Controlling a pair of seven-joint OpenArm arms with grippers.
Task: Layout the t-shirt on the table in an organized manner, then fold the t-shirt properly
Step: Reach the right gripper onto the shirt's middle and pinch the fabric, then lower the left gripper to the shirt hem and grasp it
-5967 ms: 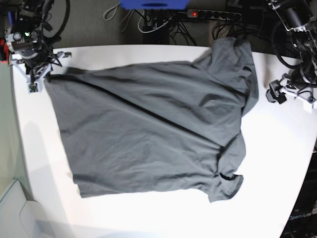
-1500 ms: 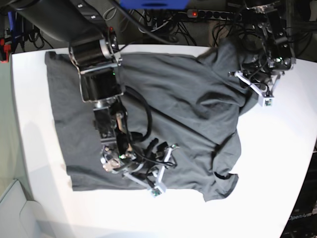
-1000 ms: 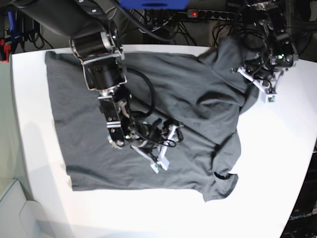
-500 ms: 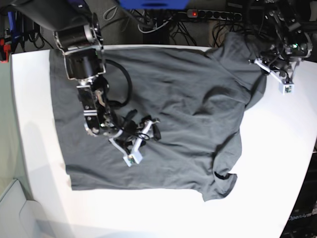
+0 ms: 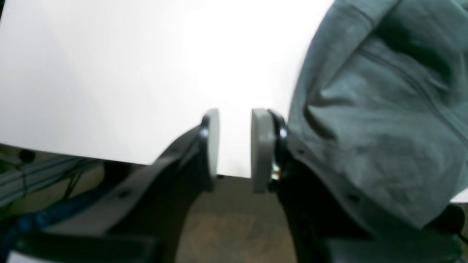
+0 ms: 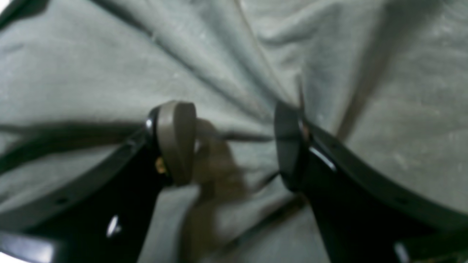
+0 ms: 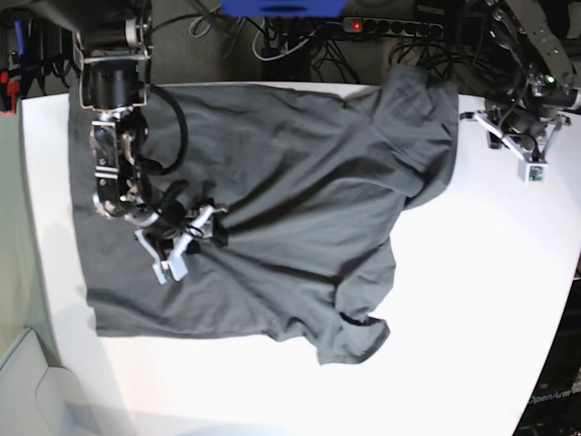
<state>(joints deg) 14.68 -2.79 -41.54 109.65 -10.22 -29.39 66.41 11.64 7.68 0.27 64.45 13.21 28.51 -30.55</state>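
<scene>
White matte table (image 7: pixel 481 300) fills your frame; the dark grey wrinkly cotton t-shirt (image 7: pixel 272 200) lies spread left of centre, rumpled, unfolded. Your right gripper (image 7: pixel 182 245) gapes wide over it, empty. Your left gripper (image 7: pixel 526 150), upper right, narrowly parted, holds nothing.

Only one faint word can be read, "OpenArm", on a dark part (image 7: pixel 554 397) at the lower right corner.
</scene>
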